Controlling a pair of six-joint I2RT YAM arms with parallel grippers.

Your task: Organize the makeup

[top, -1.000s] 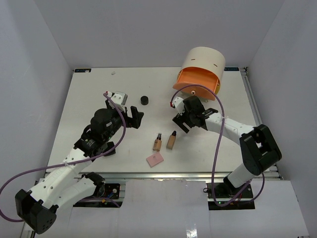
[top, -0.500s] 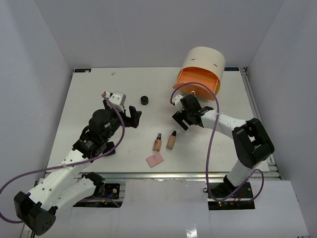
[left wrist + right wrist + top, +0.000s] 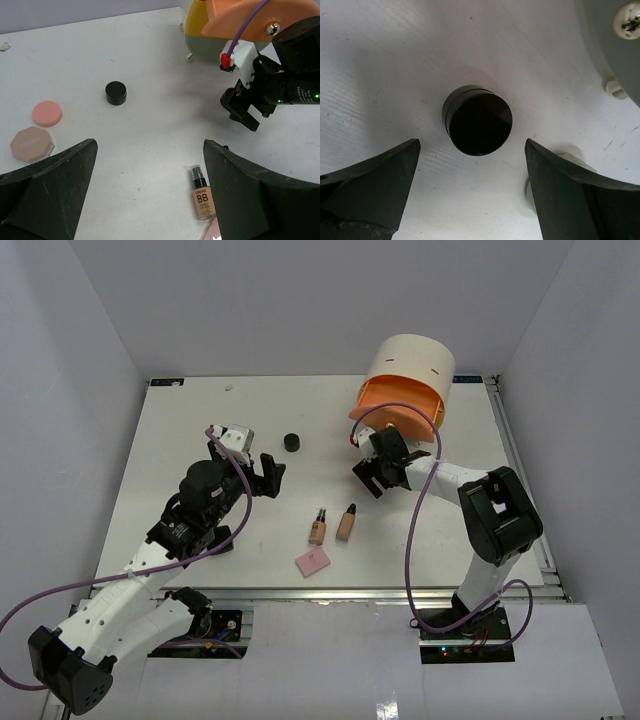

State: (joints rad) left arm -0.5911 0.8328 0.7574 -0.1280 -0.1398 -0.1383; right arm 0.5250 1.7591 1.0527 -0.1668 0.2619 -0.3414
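The makeup lies spread on the white table. Two beige black-capped bottles (image 3: pixel 318 527) (image 3: pixel 346 523) lie side by side, with a flat pink square (image 3: pixel 313 562) just in front of them. One bottle (image 3: pixel 202 199) shows by my left gripper's right finger. A small black round jar (image 3: pixel 291 442) (image 3: pixel 116 93) stands alone further back. My left gripper (image 3: pixel 268 475) (image 3: pixel 150 150) hovers open and empty. My right gripper (image 3: pixel 368 477) (image 3: pixel 472 145) is open low over the table, and a second black round jar (image 3: pixel 477 120) stands just beyond its fingertips, untouched.
The cream cylinder organizer (image 3: pixel 412 365) stands at the back right with its orange drawer (image 3: pixel 395 405) pulled out; its grey base (image 3: pixel 615 45) is close to my right gripper. A pink disc (image 3: pixel 47 113) and a beige octagonal compact (image 3: pixel 31 144) lie left of my left gripper.
My right gripper has shifted a little toward the organizer, its arm swinging in behind it. My left gripper pulled back slightly to the left. The makeup has not moved.
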